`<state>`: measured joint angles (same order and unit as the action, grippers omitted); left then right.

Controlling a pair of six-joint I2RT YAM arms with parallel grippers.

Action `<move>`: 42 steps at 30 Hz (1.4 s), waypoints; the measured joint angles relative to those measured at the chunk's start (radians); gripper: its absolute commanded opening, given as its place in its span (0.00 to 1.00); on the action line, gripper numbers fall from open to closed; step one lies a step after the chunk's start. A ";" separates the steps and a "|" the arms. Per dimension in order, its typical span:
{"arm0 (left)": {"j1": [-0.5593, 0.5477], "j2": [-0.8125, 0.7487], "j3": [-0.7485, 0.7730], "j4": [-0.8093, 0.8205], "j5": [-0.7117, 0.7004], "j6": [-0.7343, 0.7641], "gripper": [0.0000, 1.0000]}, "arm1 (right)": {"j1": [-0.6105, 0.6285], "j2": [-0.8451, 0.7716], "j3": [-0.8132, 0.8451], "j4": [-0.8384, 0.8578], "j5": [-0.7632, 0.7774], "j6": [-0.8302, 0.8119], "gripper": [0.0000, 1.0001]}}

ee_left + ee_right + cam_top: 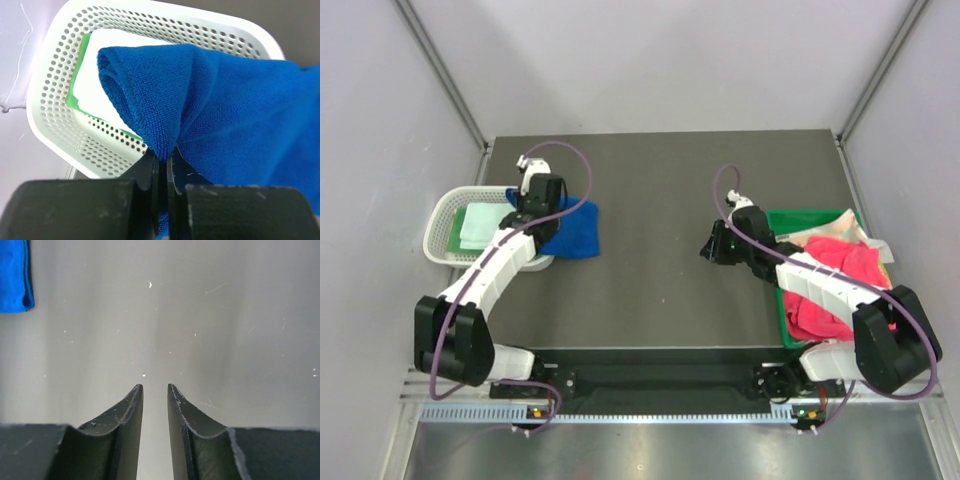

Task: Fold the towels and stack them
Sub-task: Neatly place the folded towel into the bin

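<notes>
Left gripper [162, 159] is clamping tight on a fold of the royal blue towel [240, 115], the cloth trailing onto the worktop [660, 200] just beside the white mesh basket [55, 100] at the left edge, where a green towel [75, 90] and a pale towel [130, 37] are lying flat. Right gripper [155, 387] is hovering right of centre, fingers slightly apart, gripping nothing, near the green bin [800, 217] holding pink-red towels [820, 310] at the right edge.

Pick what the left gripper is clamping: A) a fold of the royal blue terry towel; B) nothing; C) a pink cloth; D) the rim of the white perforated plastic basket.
A: the left gripper is shut on a pinched fold of the royal blue terry towel.
</notes>
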<state>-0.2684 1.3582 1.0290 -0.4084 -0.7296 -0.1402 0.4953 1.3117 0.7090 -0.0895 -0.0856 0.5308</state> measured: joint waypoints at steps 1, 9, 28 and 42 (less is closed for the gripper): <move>0.022 -0.002 -0.011 0.024 0.013 0.018 0.00 | 0.000 0.000 0.000 0.000 -0.003 0.000 0.27; 0.192 0.002 -0.063 0.196 0.071 0.116 0.00 | 0.000 0.000 -0.002 0.016 -0.032 -0.006 0.26; 0.409 0.177 -0.048 0.330 0.142 0.200 0.00 | 0.003 0.000 -0.003 0.038 -0.061 -0.007 0.26; 0.445 0.294 0.084 0.341 0.139 0.218 0.00 | 0.013 0.009 -0.003 0.039 -0.066 -0.007 0.26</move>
<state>0.1768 1.6520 1.1130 -0.0677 -0.5907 0.0776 0.5079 1.3205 0.7059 -0.0502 -0.1520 0.5240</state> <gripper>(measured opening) 0.054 0.260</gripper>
